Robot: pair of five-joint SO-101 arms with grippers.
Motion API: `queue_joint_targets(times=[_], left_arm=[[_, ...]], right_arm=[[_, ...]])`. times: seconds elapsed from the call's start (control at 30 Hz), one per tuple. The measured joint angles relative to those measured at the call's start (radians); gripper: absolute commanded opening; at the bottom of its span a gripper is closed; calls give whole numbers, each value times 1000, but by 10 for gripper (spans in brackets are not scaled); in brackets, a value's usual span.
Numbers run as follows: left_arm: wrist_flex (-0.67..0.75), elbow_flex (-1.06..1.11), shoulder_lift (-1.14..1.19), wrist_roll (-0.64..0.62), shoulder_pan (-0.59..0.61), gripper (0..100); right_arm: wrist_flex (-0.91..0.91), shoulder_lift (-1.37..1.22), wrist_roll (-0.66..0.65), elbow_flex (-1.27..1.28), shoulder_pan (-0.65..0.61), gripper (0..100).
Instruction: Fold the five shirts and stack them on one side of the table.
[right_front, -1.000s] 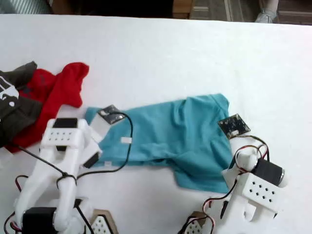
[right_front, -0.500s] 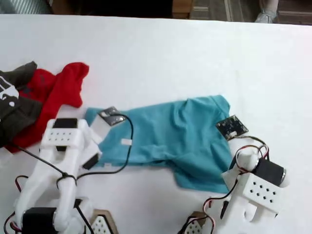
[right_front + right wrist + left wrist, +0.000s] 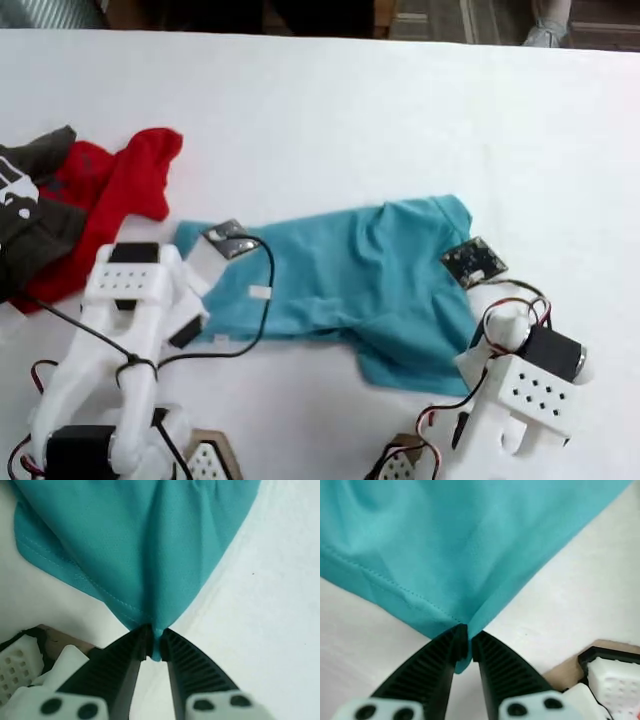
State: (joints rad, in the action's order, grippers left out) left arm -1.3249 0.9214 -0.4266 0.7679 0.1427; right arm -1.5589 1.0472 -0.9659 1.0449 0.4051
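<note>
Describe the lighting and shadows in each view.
High view: soft, even light on the white table, with no glare or hard shadows around the teal shirt. Left wrist view: gentle shading in the cloth folds above the left tool, and the table is dimmer on one side of the cloth. Right wrist view: the table is bright beside the right tool, without glare.

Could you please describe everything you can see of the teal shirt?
The teal shirt looks like a soft knit with stitched hems, lying rumpled and stretched sideways on the white table. The left gripper pinches a hemmed corner at one end, and the right gripper pinches another at the opposite end. It lies apart from the red shirt.
</note>
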Motion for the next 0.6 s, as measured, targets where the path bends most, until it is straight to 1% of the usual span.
queue_joint_targets(times=[0.13,0.4,0.53,0.6], left_arm=[[0,0,0,0,2,148],[-3,-6,0,0,2,149],[-64,-95,0,0,2,149],[-112,-163,0,0,3,150]], right_arm=[[3,0,-23,2,0,115],[6,0,-23,-6,0,117],[40,0,-23,-78,0,116],[80,0,8,-114,0,116]])
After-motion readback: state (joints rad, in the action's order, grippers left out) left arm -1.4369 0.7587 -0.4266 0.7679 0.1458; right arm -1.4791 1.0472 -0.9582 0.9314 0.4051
